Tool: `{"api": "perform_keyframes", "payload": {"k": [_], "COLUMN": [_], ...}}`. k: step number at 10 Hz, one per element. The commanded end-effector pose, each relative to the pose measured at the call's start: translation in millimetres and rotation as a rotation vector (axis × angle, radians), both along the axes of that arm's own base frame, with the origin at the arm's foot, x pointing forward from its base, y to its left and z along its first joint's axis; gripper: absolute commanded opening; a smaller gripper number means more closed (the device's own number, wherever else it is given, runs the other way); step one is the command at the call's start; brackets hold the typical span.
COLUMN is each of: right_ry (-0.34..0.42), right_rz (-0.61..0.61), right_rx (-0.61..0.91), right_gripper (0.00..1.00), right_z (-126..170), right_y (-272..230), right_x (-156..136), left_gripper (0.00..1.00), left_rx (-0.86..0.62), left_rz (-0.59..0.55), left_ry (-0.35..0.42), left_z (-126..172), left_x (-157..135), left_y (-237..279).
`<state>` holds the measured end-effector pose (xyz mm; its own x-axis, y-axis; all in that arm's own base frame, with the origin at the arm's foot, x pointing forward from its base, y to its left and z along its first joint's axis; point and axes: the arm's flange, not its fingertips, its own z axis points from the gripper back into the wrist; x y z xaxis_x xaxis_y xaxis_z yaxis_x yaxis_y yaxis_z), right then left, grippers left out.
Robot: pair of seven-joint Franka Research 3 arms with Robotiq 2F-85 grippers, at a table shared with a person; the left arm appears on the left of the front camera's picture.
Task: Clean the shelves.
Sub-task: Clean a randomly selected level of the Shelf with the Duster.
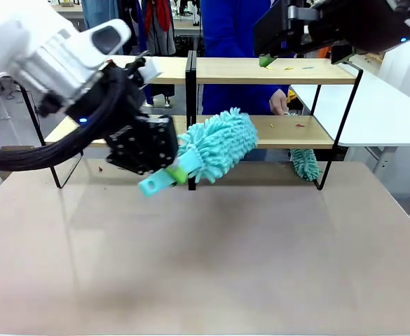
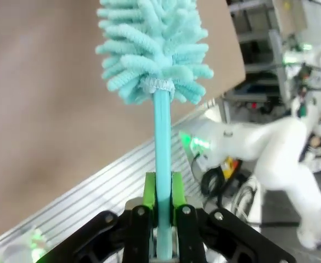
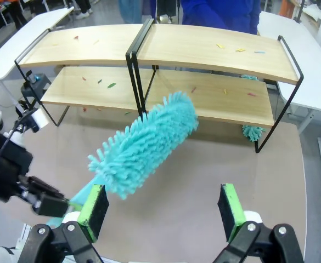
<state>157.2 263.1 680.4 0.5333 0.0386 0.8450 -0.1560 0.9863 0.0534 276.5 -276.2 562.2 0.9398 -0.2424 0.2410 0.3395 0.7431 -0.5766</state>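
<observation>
Duster [image 1: 219,143] sits clamped by its handle in my left gripper [image 2: 161,197], head just before the shelves [image 1: 275,71] at the table's [image 1: 205,266] far side, right gripper [image 3: 163,205] gaping, scraps [image 3: 220,46] on the boards, cleaning mostly left.

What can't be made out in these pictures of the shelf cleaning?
- Front view: second duster, mostly hidden behind the lower board of the shelves.
- Front view: person's hand, what it does too small to tell.
- Right wrist view: coloured scraps on the boards, too small to identify.
</observation>
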Motion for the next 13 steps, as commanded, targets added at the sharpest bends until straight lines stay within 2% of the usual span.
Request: {"api": "perform_keyframes", "payload": {"k": [1,2,5,8,10,12,13], "right_ry": [0.003,0.003,0.003,0.003,0.003,0.003,0.003], "right_rz": [-0.001,-0.001,-0.001,-0.001,-0.001,-0.001,-0.001], "right_rx": [0.010,0.010,0.010,0.010,0.010,0.010,0.010], "right_gripper": [1.00,1.00,1.00,1.00,1.00,1.00,1.00], "right_z": [1.3,1.3,1.3,1.3,1.3,1.3,1.3], "right_y": [-1.1,-1.1,-1.1,-1.1,-1.1,-1.1,-1.1], "right_x": [1.2,1.2,1.2,1.2,1.2,1.2,1.2], "left_gripper": [0.00,0.00,0.00,0.00,0.00,0.00,0.00], "left_rx": [0.002,0.011,0.073,0.104,0.134,0.186,0.189], "left_rz": [0.095,0.093,0.175,0.321,0.317,0.332,0.345], "left_ry": [-0.043,-0.063,-0.061,-0.134,-0.154,-0.134,-0.165], "left_z": [-2.3,-5.8,-14.9,-23.9,-37.7,-48.6,-51.2], "left_x": [22.3,30.3,63.2,97.0,112.1,126.7,130.7], "left_y": [-25.5,-37.5,-69.2,-88.7,-104.5,-116.0,-121.3]}}
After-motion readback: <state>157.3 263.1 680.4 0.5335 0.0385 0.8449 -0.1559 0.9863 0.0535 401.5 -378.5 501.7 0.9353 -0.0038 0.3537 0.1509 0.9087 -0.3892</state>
